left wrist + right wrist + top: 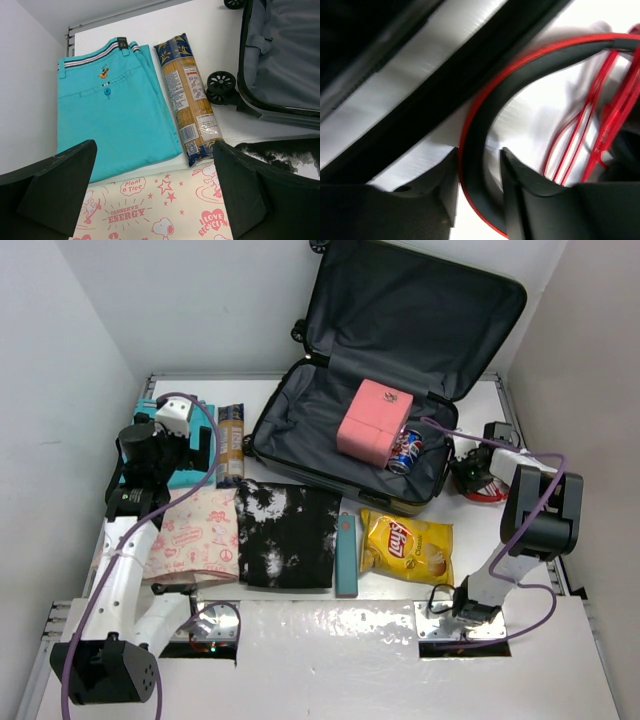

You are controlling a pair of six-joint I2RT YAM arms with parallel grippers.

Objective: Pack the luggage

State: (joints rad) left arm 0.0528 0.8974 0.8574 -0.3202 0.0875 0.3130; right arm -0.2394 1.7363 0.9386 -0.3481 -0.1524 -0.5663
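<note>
Right gripper (479, 156): jaws are set narrow astride the black-and-red band of the headphones (482, 125). One finger looks to be in contact and a sliver of light is seen at the other, so a firm clamp cannot be confirmed. The headphones are lying at the right edge of the table (480, 560), just beside the luggage (420, 310). The luggage is laid open at the far edge, right of centre, with its lid propped on the back wall; a pink box (375, 420) and a blue-and-red can (405, 452) are inside. Left gripper (155, 165): held fully open, nothing in it, above the teal shorts near the left edge. Risks, as judged: the band is thin and curved, so it could pivot or slip out if lifted on a partial grip. The red cord (580, 130) hangs loose and could be snagged on the luggage rim. The fingers are tight against the shell, so it could be nudged. Readable text: "CONSERVE ENERGY" and "Plant a Tree" on the pink cloth, "32" on the waist tag of the teal shorts (115, 115), "Lay's" on the yellow chip bag (405, 545). Print on the spaghetti pack (187, 100) is too small to be read, and the can's lettering is not resolved.
</note>
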